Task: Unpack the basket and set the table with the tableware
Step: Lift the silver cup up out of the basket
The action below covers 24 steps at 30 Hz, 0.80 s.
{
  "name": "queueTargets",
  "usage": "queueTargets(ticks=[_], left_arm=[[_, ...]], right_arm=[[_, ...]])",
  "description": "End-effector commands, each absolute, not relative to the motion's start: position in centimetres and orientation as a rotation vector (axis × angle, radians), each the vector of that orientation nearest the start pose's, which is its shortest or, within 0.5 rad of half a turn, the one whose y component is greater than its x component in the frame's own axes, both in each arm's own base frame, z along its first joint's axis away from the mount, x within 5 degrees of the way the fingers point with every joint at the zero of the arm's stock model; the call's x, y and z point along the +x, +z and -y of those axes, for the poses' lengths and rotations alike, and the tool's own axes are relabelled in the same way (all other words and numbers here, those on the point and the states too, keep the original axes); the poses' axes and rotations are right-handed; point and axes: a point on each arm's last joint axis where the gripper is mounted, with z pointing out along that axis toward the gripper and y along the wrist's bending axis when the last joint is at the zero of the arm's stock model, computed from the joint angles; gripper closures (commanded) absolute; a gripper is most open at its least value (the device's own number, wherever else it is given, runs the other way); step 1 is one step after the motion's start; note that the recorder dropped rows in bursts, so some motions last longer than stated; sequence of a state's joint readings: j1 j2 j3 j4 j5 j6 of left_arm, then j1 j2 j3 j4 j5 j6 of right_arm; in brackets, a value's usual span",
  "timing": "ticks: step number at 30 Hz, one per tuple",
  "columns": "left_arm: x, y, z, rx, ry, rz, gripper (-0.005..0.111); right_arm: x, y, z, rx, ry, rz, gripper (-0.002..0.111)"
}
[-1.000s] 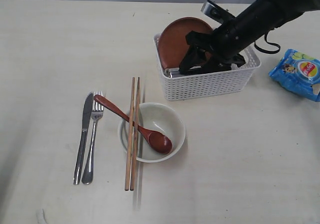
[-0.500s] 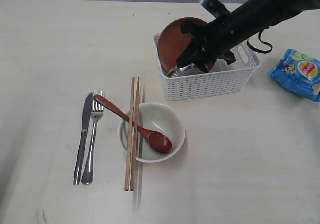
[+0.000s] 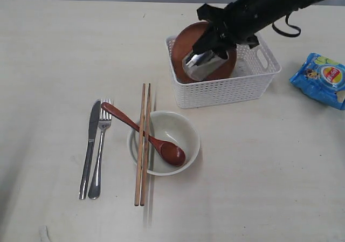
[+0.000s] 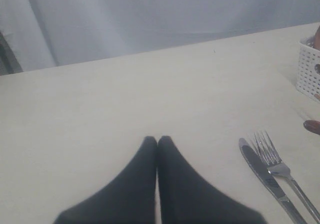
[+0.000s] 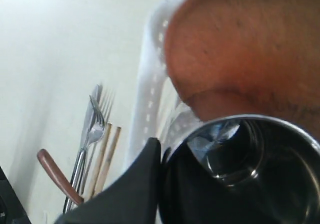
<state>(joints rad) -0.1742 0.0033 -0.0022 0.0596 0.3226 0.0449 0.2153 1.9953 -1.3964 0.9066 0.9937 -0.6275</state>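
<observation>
Lifted since a second ago, the right gripper (image 3: 214,50) has come up out of the basket (image 3: 221,94) with the cup (image 3: 202,65) in its grasp. The cup hangs tilted over the basket's inside, in front of the plate (image 3: 188,41), which stands tilted in the basket's left half. In the right wrist view the fingers (image 5: 145,184) pinch the cup's rim, one outside and one inside.

Everything else lies as before on the table (image 3: 54,48). The bowl (image 3: 178,126) sits just in front of the basket, and the spoon (image 3: 143,134) and chopsticks (image 3: 144,102) rest across it. Knife (image 3: 90,145) and fork (image 3: 101,145) lie side by side to its left. A bag (image 3: 323,79) lies right of the basket, apart from it.

The left gripper (image 4: 157,141) hovers well above bare table near the knife, fingers pressed together and holding nothing — it is out of the exterior view
</observation>
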Motion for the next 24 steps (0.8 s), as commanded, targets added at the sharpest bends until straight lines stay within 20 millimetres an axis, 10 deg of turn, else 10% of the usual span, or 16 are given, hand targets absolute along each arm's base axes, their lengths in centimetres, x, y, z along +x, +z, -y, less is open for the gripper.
queueTargets(ticks=[1, 14, 24], left_arm=[[5.3, 18.4, 0.8, 0.227, -0.042, -1.791, 0.107], [5.3, 18.4, 0.8, 0.227, -0.042, -1.791, 0.107], [5.3, 18.4, 0.8, 0.227, -0.042, -1.791, 0.107]], right_arm=[[37.3, 23.6, -16.0, -0.576, 0.996, -2.596, 0.109], [34.6, 28.0, -26.7, -0.778, 0.587, -2.534, 0.109], [33.3, 25.8, -34.8, -0.958, 0.519, -2.495, 0.109]])
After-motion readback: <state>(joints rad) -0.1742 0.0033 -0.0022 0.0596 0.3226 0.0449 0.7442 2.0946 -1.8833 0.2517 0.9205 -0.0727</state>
